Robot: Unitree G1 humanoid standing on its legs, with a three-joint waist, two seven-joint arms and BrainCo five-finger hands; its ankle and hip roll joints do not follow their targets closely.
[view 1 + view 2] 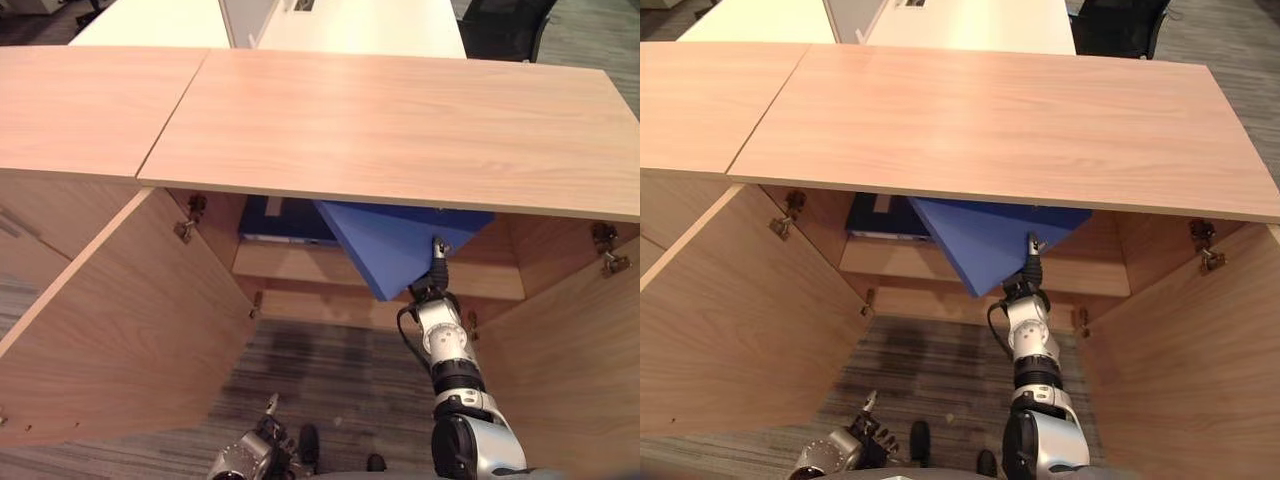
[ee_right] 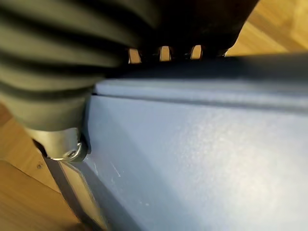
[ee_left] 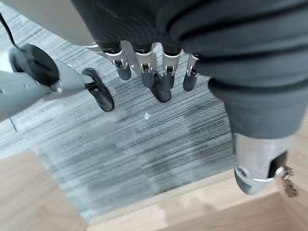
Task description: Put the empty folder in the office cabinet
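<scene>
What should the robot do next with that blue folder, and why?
Probably push it a little deeper and level it out. The right hand holds the blue folder tilted, one corner hanging out of the cabinet opening, while another blue folder already lies on the shelf inside. Both doors are open. The left hand hangs idle near the floor.

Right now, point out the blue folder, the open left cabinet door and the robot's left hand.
blue folder [image 1: 385,245]: left eye view, on its flat blue face under the cabinet top.
left cabinet door [image 1: 130,320]: left eye view, middle of the open wooden panel.
left hand [image 3: 144,65]: left wrist view, on a finger.
</scene>
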